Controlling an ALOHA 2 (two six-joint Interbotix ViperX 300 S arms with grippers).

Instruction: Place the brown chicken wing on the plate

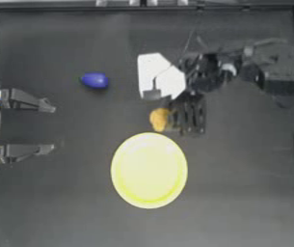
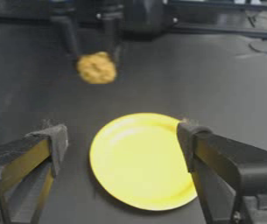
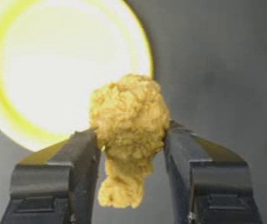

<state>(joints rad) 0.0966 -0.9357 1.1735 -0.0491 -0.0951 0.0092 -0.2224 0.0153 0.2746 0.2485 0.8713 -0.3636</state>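
Got the wing pinched

My right tool (image 3: 129, 144) is clenched on the brown chicken wing (image 3: 129, 131), just beside the plate (image 1: 149, 170); left tool (image 2: 121, 148) sits released, parked at the bench edge.

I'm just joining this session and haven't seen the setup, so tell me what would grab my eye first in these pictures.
The big pale yellow plate stands out first, lying near the middle of the dark table. Just beyond its far rim, the right gripper is closed on the brown chicken wing, not yet over the plate. A small blue object sits apart toward the far left, while the left gripper waits open at the left edge.
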